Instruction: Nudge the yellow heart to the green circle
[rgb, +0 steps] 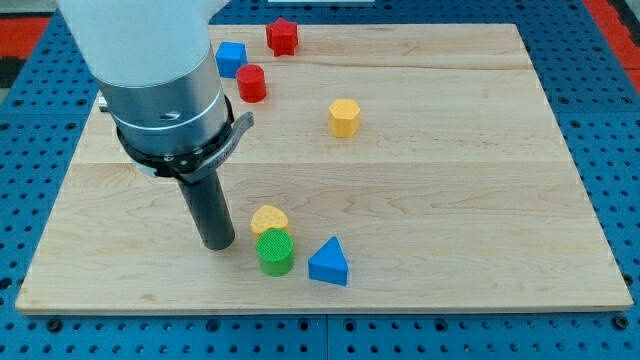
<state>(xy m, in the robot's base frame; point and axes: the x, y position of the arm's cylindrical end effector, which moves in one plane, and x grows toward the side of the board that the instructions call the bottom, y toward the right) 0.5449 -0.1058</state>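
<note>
The yellow heart (268, 219) lies on the wooden board low in the view, a little left of centre. The green circle (275, 251), a short green cylinder, stands just below it, and the two appear to touch. My tip (217, 245) rests on the board just to the view's left of both blocks, a small gap away from the heart and the circle. The rod rises from there to the large grey and white arm body at the view's top left.
A blue triangle (329, 262) sits right of the green circle. A yellow hexagon (344, 117) is at centre right. A red cylinder (251, 82), a blue block (231, 58) and a red star (283, 36) cluster at the top. The board's bottom edge (320, 308) is close.
</note>
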